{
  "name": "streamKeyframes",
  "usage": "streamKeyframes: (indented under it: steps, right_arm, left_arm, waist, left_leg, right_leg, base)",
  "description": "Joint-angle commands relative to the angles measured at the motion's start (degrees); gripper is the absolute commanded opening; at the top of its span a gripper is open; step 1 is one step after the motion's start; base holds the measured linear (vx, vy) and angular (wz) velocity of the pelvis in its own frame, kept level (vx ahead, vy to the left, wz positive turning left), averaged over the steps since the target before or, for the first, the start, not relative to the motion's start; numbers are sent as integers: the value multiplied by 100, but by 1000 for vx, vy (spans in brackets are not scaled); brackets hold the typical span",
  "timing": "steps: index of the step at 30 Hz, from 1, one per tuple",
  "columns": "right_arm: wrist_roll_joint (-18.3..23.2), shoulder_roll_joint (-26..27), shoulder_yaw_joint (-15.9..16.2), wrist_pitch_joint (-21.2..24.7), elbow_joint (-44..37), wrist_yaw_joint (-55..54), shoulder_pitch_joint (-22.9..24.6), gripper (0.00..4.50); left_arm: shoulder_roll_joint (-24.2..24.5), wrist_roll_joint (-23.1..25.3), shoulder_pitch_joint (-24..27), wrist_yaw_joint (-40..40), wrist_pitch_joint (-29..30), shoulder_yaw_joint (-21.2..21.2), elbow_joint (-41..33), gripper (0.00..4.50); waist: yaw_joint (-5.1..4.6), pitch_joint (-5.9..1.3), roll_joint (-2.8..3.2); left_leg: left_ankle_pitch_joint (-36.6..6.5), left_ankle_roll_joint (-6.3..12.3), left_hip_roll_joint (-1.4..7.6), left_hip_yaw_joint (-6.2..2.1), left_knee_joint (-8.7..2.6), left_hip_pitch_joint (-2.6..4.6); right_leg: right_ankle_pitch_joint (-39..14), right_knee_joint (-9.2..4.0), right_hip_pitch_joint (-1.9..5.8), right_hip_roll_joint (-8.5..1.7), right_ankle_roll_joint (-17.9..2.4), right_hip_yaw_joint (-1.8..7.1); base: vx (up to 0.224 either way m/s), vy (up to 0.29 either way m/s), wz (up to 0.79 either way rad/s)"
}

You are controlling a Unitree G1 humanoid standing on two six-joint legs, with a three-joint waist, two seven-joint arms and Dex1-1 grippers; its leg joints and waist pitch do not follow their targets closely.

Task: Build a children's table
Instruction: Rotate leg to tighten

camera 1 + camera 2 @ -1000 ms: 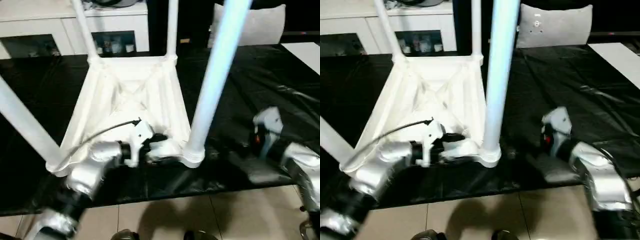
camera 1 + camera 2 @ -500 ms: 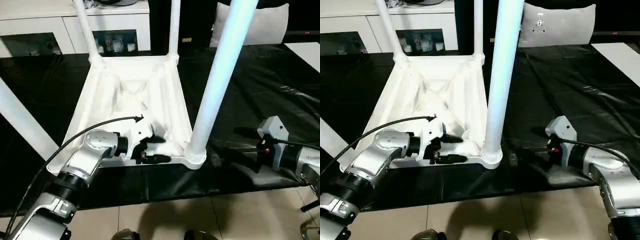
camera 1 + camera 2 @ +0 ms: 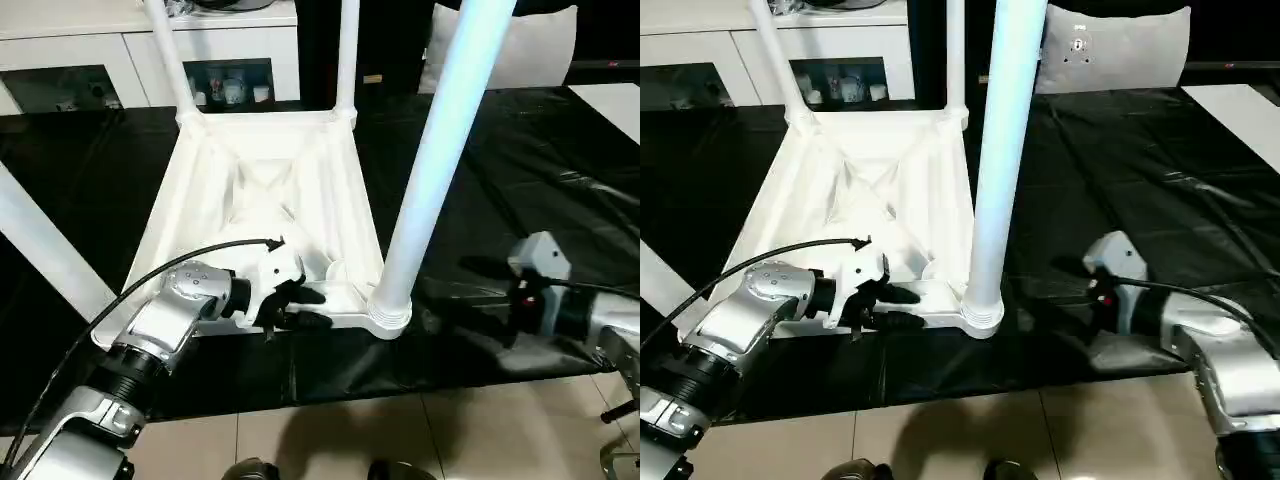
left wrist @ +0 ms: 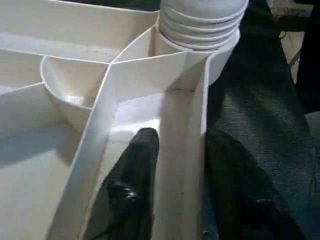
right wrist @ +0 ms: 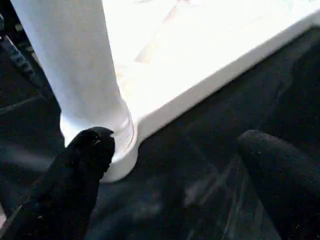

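Observation:
The white children's table (image 3: 270, 190) lies upside down on the black worktable (image 3: 520, 170), ribs up, with four white legs standing in its corner sockets. The near-right leg (image 3: 430, 170) rises from its socket (image 3: 388, 312). My left gripper (image 3: 308, 308) is open at the top's near rim (image 4: 195, 150), one finger (image 4: 135, 185) inside the ribbed channel and the other outside on the black cover. My right gripper (image 3: 465, 295) is open just right of the near-right socket (image 5: 107, 135), low over the cover, one fingertip (image 5: 92, 145) close to the socket.
A white cabinet (image 3: 100, 50) stands behind the worktable. A grey cushion (image 3: 540, 50) leans at the back right and a white sheet (image 3: 610, 100) lies at the far right. The worktable's front edge drops to a tiled floor (image 3: 350, 430).
My left gripper's fingers have come closer together and settled across the near rim. My right gripper has edged left towards the near-right socket. The table has not moved.

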Motion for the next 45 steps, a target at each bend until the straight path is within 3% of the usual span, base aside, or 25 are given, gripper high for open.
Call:
streamKeyframes:
  steps: [1, 5, 7, 14, 19, 24, 27, 33, 38, 41, 43, 44, 45]
  right_arm:
    - [-61, 45, 113, -130, 44, 9, -103, 450]
    - [-9, 111, 214, -387, 233, 272, -282, 450]
    - [33, 111, 253, -419, 282, 433, -333, 450]
    - [229, 71, 538, -447, 488, 1172, -594, 377]
    - [4, 219, 813, -698, 1088, 1502, -980, 332]
    - [17, 351, 948, -618, 1448, 1709, -1270, 287]
    - [75, 408, 1056, -542, 1626, 1915, -1383, 262]
    - [138, 460, 1187, -363, 1648, 2222, -1440, 209]
    - [313, 511, 1097, -83, 1589, 2152, -1400, 198]
    - [524, 636, 908, 401, 1197, 1724, -1177, 198]
    - [411, 792, 838, 656, 968, 1167, -1036, 198]
    - [282, 936, 781, 745, 879, 734, -987, 198]
    - [197, 1030, 744, 785, 836, 467, -966, 198]
  left_arm:
    - [44, 120, 43, 13, -47, -92, -79, 125]
    - [45, 228, 76, -49, -175, -216, -191, 99]
    - [38, 252, 61, -56, -159, -232, -194, 62]
    - [91, 412, -75, -210, -286, -374, -51, 13]
    - [45, 310, -146, -519, -435, -396, 20, 0]
    - [17, 342, -186, -638, -466, -454, 79, 0]
    - [-29, 359, -230, -646, -459, -466, 145, 0]
    - [-79, 371, -267, -700, -432, -448, 217, 0]
    - [-112, 296, -270, -713, -265, -424, 209, 0]
    - [-304, 221, -285, -460, 112, -336, 155, 0]
    - [-518, 277, -322, -88, 309, -269, 194, 0]
    - [-657, 329, -354, 174, 412, -228, 238, 0]
    - [-740, 362, -373, 329, 469, -205, 266, 0]
  waist:
    - [15, -369, -93]
    - [22, -372, -87]
    - [35, -384, -104]
    - [43, -386, -94]
    - [42, -416, -88]
    - [77, -440, -80]
    - [88, -435, -80]
    - [155, -432, -77]
    - [173, -406, -84]
    - [177, -398, -99]
    - [161, -377, -106]
    - [147, -336, -57]
    - [126, -334, -73]
  left_leg:
    - [-1635, 380, 312, -200, -423, 90]
    - [-1687, 363, 324, -201, -427, 96]
    - [-1611, 397, 325, -192, -422, 94]
    - [-1573, 437, 334, -193, -424, 76]
    - [-1446, 434, 335, -184, -415, 58]
    - [-1238, 489, 363, -172, -404, 51]
    - [-1274, 486, 355, -161, -395, 56]
    - [-1265, 442, 374, -160, -406, 74]
    - [-1360, 396, 368, -164, -421, 78]
    - [-1351, 386, 360, -168, -423, 83]
    - [-1384, 357, 355, -171, -431, 86]
    - [-1502, 294, 343, -185, -442, 99]
    - [-1605, 260, 330, -181, -440, 113]
  right_leg:
    - [-3242, -548, 230, -424, -523, 268]
    - [-3219, -547, 227, -426, -524, 277]
    - [-3115, -528, 234, -428, -566, 289]
    - [-3043, -509, 251, -425, -637, 288]
    - [-2697, -458, 266, -422, -824, 301]
    - [-2254, -379, 278, -415, -1024, 320]
    - [-2266, -377, 281, -416, -1078, 322]
    - [-2311, -378, 273, -421, -1056, 336]
    - [-2472, -394, 269, -423, -1010, 337]
    - [-2654, -417, 265, -431, -920, 339]
    - [-2796, -444, 253, -424, -841, 339]
    - [-3031, -471, 220, -418, -774, 331]
    - [-3198, -509, 213, -411, -710, 316]
  base:
    - [0, 0, 0]
    - [0, 0, 0]
    - [0, 0, 0]
    - [0, 0, 0]
    - [0, 0, 0]
    - [0, 0, 0]
    - [0, 0, 0]
    - [0, 0, 0]
    - [0, 0, 0]
    - [0, 0, 0]
    - [0, 0, 0]
    - [0, 0, 0]
    - [0, 0, 0]
